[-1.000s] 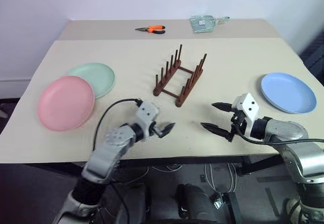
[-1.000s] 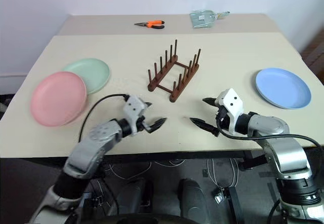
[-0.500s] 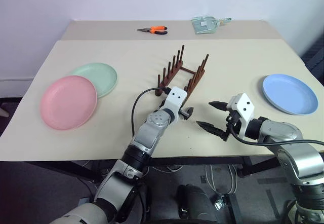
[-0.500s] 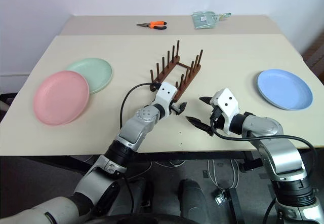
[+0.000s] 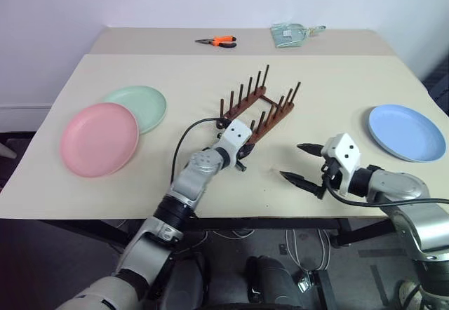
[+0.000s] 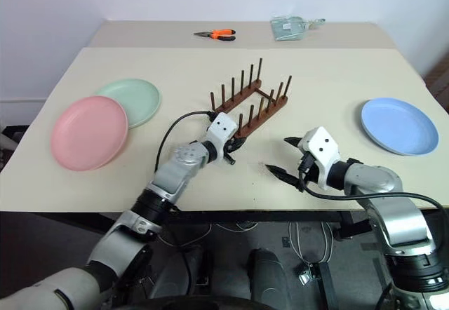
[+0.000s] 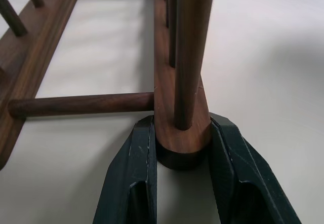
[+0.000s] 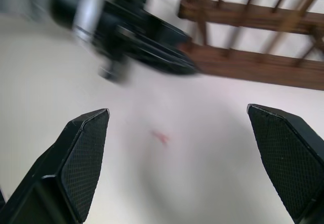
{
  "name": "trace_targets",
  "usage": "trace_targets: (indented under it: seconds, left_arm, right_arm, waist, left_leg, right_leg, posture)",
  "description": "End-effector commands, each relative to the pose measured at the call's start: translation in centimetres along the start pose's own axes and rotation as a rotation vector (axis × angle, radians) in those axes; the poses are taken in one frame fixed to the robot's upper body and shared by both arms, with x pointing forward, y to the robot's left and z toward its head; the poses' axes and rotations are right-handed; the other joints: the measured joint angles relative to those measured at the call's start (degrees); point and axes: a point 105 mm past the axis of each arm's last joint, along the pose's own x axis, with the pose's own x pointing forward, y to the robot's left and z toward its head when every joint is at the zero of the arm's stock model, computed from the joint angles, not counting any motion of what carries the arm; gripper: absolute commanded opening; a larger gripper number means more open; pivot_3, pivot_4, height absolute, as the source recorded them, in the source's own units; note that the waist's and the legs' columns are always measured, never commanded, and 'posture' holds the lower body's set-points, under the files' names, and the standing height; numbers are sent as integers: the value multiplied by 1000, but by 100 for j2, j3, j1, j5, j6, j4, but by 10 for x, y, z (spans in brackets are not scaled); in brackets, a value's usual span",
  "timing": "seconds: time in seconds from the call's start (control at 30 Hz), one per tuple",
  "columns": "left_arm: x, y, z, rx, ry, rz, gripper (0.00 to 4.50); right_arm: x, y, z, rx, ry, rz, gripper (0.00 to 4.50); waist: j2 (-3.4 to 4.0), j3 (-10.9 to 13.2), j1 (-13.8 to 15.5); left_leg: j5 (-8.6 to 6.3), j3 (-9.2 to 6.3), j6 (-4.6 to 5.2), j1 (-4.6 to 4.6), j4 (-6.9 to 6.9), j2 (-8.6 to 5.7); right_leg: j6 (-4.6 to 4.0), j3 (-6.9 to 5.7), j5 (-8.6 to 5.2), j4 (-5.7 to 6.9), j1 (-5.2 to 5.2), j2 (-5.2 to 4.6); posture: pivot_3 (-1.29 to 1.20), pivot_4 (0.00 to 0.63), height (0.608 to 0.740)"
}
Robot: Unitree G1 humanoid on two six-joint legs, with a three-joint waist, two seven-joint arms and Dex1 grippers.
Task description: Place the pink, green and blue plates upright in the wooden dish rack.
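Note:
The wooden dish rack (image 5: pixel 261 109) stands mid-table, angled with its far end to the right. My left gripper (image 7: pixel 183 150) is shut on the rounded near end of one rail, its black fingers (image 7: pixel 135 176) pressed against both sides below the last peg. The pink plate (image 5: pixel 98 139) lies flat at the left, overlapping the green plate (image 5: pixel 144 103) behind it. At the right the blue plate (image 5: pixel 407 132) lies flat. My right gripper (image 5: pixel 295 161) hovers open over bare table, between the rack and the blue plate, with nothing between its fingers.
Orange-handled pliers (image 5: pixel 217 41) and a clear plastic bag (image 5: pixel 295 34) lie on the far table section. The table's front edge (image 5: pixel 231 215) runs just below both grippers.
My left arm reached forward from the front edge to the rack, and its gripper closed on the rail's near end. The rack's far end swung right. The right gripper stayed open.

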Motion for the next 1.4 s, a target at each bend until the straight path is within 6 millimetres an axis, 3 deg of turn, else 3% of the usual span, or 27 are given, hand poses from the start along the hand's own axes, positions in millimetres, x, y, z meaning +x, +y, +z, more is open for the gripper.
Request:
trace_targets:
  seconds: [0.03,0.17,0.37,0.6,0.63,0.67,0.73,0.8,0.9,0.97,1.13,1.4]
  left_arm:
    - [-13,-22,24,155,-116,-270,762]
    - [-22,-16,20,132,-99,-406,762]
    - [-18,-9,15,138,-73,-466,762]
    - [-21,10,-1,174,22,-380,4009]
    - [-25,14,-6,183,50,-364,4009]
    - [-43,14,-14,156,72,-386,3863]
    - [-71,6,-18,100,84,-436,3144]
    - [-84,-8,-10,62,59,-474,2262]
    - [-80,-34,2,96,52,-487,901]
    - [-66,-42,3,140,66,-431,892]
    - [-38,-48,-3,93,130,-299,892]
    - [-15,-3,-11,81,192,6,892]
  right_arm:
    - [-12,0,4,-11,-4,23,4500]
    - [-18,11,-1,18,12,74,4500]
    - [-20,16,-5,18,20,65,4500]
    - [-21,9,-8,1,37,10,4500]
    - [-22,8,-10,-3,45,-2,4500]
    - [-25,1,-19,-7,94,-39,4236]
    - [-31,-8,-34,-7,169,-74,3693]
    - [-34,-12,-41,-15,209,-85,2762]
    - [-34,-16,-46,-35,246,-88,1338]
    - [-30,-19,-48,-60,263,-99,174]
    - [-14,-27,-50,-94,288,-123,70]
    - [17,-55,-53,-162,308,-233,70]
  waist:
    - [1,0,1]
    - [1,0,11]
    - [0,1,-4]
    - [-1,1,-3]
    - [-1,1,-3]
    - [-1,1,-3]
    - [2,-1,-92]
    - [4,-1,-155]
    - [8,0,-115]
    - [8,0,-42]
    - [8,0,-4]
    - [5,-2,-18]
  left_leg:
    - [0,0,0,-1,-1,0]
    - [-1,0,0,-3,0,0]
    - [-5,2,7,-8,2,-1]
    - [-5,2,8,-14,7,-1]
    - [-5,2,9,-14,7,-1]
    - [-5,2,9,-14,7,-1]
    - [-5,2,9,-15,7,-1]
    - [-6,2,10,-13,2,6]
    - [-5,1,8,-13,4,6]
    - [-5,0,9,-14,12,-2]
    - [-6,0,11,-14,15,-4]
    - [-5,3,11,6,16,-6]
  right_leg:
    - [-2,0,-1,-1,-1,-1]
    - [-5,1,-2,-4,-1,-9]
    - [-3,1,-1,-4,-6,-6]
    - [15,0,9,-2,-10,1]
    - [16,-1,9,-2,-10,2]
    - [16,-1,9,-2,-10,2]
    - [16,-1,9,-2,-11,3]
    - [17,5,9,0,-15,3]
    - [5,5,2,0,-14,-2]
    - [-3,5,-2,-2,-5,-9]
    - [-1,6,-1,-2,-6,1]
    - [17,4,8,1,13,18]
  posture:
    - [0,150,740]
    - [0,150,740]
    - [0,150,740]
    - [0,150,740]
    - [0,150,740]
    - [0,150,740]
    - [0,150,740]
    - [0,150,740]
    - [0,150,740]
    - [0,150,740]
    - [0,150,740]
    - [0,150,740]
